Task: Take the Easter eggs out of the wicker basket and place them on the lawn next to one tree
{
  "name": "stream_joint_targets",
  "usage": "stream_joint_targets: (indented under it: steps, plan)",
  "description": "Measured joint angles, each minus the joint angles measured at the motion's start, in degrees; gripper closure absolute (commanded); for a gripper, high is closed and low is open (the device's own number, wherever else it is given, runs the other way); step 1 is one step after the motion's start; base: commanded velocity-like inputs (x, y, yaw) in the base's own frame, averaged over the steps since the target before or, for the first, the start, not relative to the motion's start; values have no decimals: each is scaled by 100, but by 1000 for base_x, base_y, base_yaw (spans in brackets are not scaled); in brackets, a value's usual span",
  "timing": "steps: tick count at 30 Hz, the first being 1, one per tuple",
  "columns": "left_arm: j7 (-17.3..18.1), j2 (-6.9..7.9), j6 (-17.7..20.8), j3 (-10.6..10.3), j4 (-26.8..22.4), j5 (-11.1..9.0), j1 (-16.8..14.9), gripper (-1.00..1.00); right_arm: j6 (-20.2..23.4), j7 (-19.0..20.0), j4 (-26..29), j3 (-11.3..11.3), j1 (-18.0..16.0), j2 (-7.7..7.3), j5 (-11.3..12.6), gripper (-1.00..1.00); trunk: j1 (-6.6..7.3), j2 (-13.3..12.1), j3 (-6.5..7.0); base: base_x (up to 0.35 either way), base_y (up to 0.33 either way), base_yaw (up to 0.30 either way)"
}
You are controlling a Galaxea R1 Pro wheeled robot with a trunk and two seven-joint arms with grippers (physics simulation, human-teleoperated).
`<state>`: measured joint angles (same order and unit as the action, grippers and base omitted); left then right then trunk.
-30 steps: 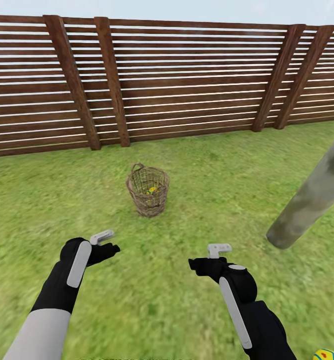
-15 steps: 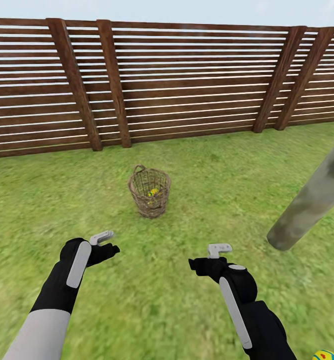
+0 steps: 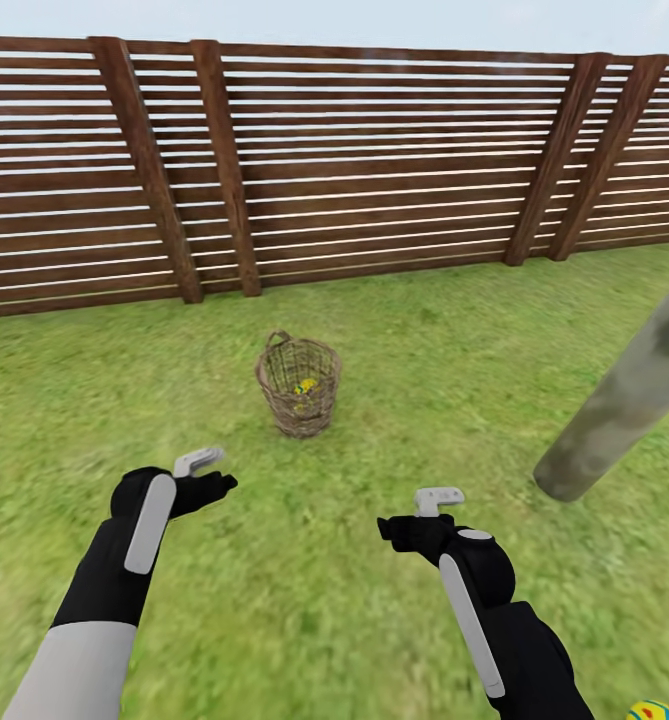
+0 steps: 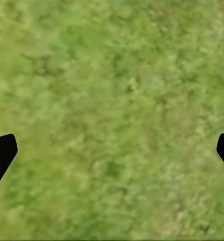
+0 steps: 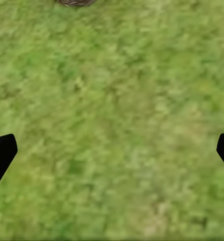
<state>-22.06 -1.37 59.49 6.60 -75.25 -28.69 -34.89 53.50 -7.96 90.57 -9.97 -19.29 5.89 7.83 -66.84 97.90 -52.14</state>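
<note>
Both grippers, left (image 3: 206, 475) and right (image 3: 414, 515), hang wide open, empty, over lawn (image 3: 374, 600); basket (image 3: 298, 385) beyond holds eggs (image 3: 304, 385).

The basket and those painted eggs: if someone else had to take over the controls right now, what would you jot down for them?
Left claw: open, nothing in it, over bare grass.
Right claw: open, nothing in it, over bare grass.
Basket: upright on the lawn ahead, out of reach of both claws; something yellow shows through its weave, number unclear.
One egg: lying on the grass, near side of the tree trunk.
Done: that egg looks delivered.
Left: close in on the basket, lift out the remaining eggs, lay them by the same trunk.
</note>
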Motion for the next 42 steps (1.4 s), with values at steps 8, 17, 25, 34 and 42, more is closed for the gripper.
stream_joint_targets:
  steps: [8,17,25,34,42]
  plan:
    - [26,-4,-5,15,-106,-70,2,-100,0,2,0,0,0,0,0,-100,-1,0,38,110,39,-129]
    - [33,-1,6,24,-111,-195,1,-100,0,3,0,0,-1,0,1,-100,195,-360,207,12,4,-22]
    - [34,0,32,29,-49,-192,-20,-100,0,9,-1,-1,-1,0,1,-100,371,-681,352,1,0,-2]
    - [18,0,32,33,-30,-184,-35,-100,0,6,-1,-1,-1,0,0,-100,566,-1042,513,-139,0,0]
    - [24,1,32,82,-23,-183,-33,-100,0,10,-1,-1,-1,0,1,-100,742,-1363,657,-275,0,0]
